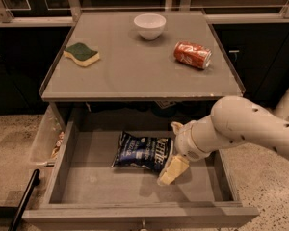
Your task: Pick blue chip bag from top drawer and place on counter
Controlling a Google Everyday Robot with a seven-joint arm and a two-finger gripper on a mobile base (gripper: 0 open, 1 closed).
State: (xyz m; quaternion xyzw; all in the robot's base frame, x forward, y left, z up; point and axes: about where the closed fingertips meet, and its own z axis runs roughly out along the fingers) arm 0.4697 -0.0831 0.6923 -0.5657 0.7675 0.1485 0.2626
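Hand [169, 153] low in the top drawer [96, 186] — spread open at the blue chip bag [139, 150].

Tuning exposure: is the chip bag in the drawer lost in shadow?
Camera view: no, the chip bag shows its white lettering; the drawer is dimmer than the counter; the gripper at the bag's right end casts a soft shadow.

Tool [174, 148] in drawer [94, 184] apparently hides bag [139, 151] right end.
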